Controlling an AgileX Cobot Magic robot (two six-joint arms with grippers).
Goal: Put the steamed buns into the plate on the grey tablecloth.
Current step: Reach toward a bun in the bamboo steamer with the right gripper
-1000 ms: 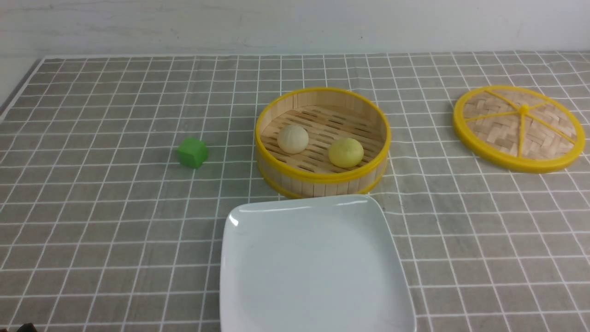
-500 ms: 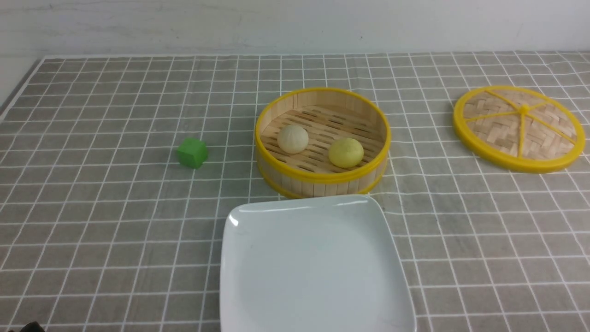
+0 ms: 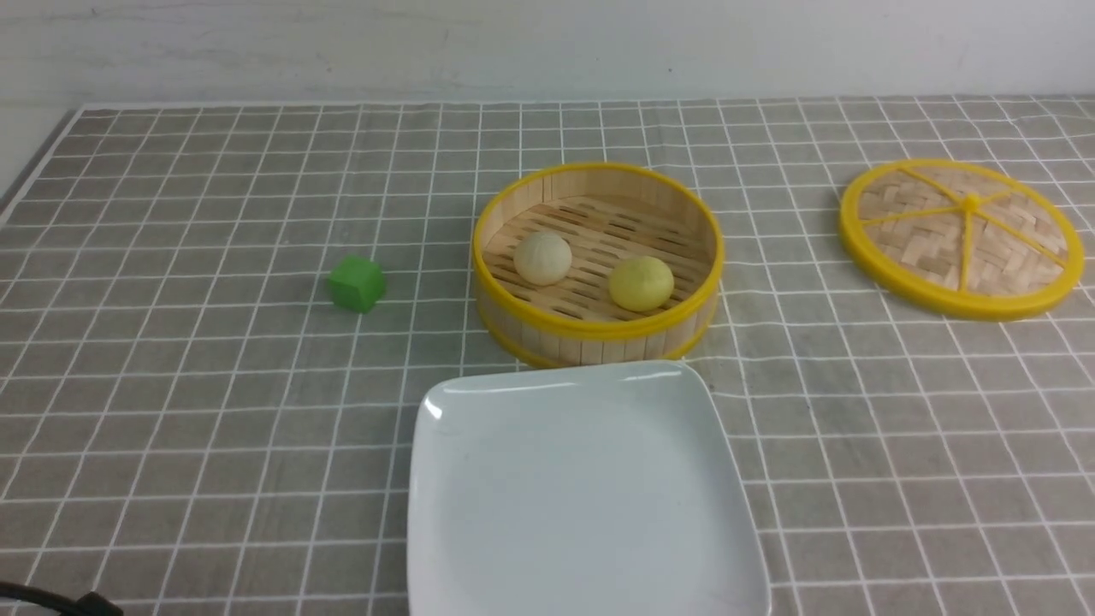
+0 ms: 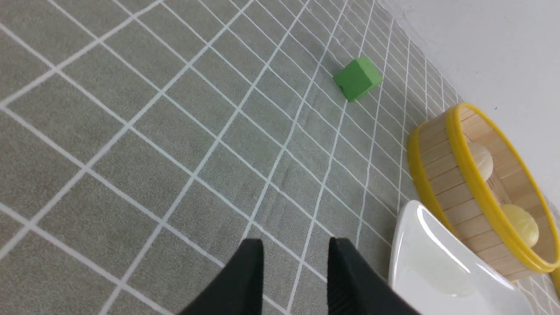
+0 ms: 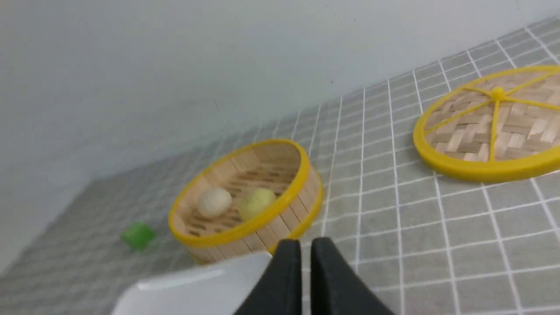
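Two steamed buns lie in a round bamboo steamer (image 3: 599, 340): a cream one (image 3: 542, 257) and a pale yellow one (image 3: 642, 283). The white square plate (image 3: 582, 488) sits on the grey tablecloth (image 3: 214, 385) just in front of the steamer, with nothing on it. In the left wrist view my left gripper (image 4: 295, 253) hovers open over bare cloth beside the plate (image 4: 420, 262). In the right wrist view my right gripper (image 5: 305, 249) is shut and empty, near the plate's corner (image 5: 197, 288), short of the steamer (image 5: 288, 210). Neither gripper's jaws show in the front view.
A green cube (image 3: 357, 283) rests on the cloth left of the steamer. The woven yellow-rimmed lid (image 3: 962, 238) lies flat at the far right. A white wall runs behind the table. A black part (image 3: 60, 603) pokes in at the front view's lower left corner.
The black part at the front view's lower left corner has come a little further into view. The buns, plate, steamer, lid and cube have not moved.
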